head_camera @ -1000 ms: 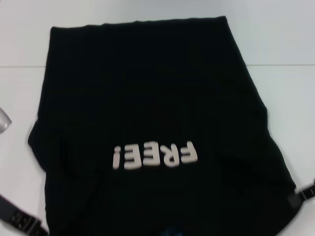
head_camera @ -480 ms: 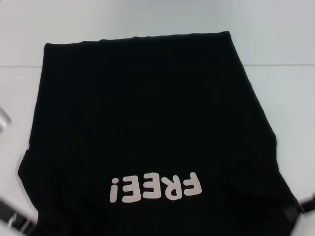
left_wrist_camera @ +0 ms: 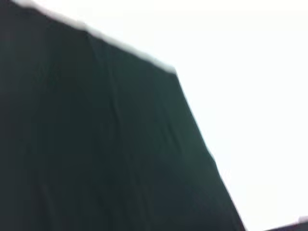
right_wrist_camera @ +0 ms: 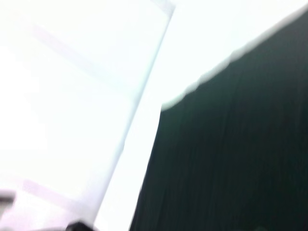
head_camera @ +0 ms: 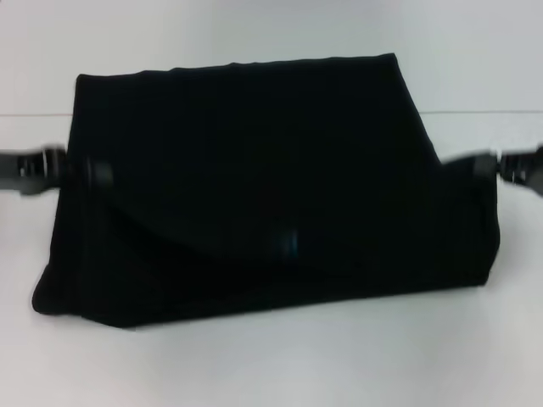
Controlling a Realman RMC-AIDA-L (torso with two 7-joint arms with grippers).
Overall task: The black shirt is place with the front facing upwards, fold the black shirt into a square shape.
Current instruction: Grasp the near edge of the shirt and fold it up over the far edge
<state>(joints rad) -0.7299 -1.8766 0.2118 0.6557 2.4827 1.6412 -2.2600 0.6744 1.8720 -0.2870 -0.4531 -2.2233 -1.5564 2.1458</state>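
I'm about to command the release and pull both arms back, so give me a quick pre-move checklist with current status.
1. Near half of the black shirt is still being carried over the far half: not ok yet.
2. "FREE!" lettering hidden inside the fold: ok.
3. Left hand at the shirt's left edge: ok.
4. Right hand at its right edge: ok.
5. Square outline: not ok, wider than deep, the near left corner bulges out.
6. Whether each hand grips cloth: yes, both do.

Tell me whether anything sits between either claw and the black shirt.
Nothing visible does. In the head view the left claw is at the left edge of the black shirt and the right claw is at its right edge, each right against the cloth, well above the white table.
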